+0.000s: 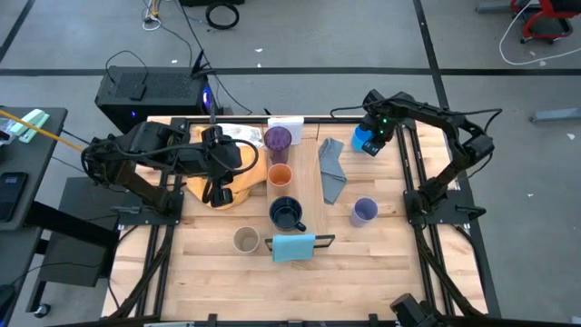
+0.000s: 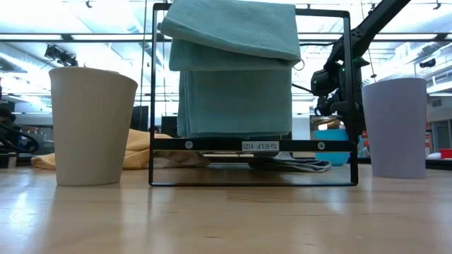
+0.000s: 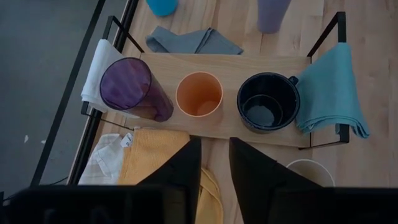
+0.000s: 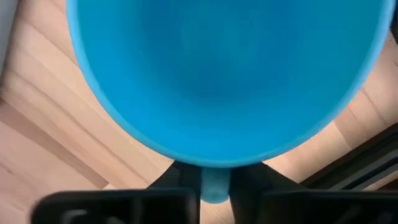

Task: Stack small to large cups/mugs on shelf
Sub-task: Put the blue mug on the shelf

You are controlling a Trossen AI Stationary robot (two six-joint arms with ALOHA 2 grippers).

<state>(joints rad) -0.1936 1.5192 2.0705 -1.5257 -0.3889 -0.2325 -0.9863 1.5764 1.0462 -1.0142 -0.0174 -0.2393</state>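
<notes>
Right hand (image 4: pixel 214 180) is closed on the bright blue plastic mug's (image 4: pixel 217 74) handle directly beneath it; we judge the mug light, rigid, slippery. Left hand (image 3: pixel 214 163) hangs slightly parted, empty.

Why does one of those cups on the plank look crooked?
The purple tumbler only looks tipped from the camera's angle; it stands upright on the shelf, like the orange cup and navy mug beside it. Nothing looks spilled.

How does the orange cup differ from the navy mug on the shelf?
The orange cup is narrower and has no handle; the navy mug is wider and has a handle stub at its rim. The orange cup stands in the middle of the shelf, while the navy mug stands nearer the light-blue cloth. Both stand upright, mouths open.
</notes>
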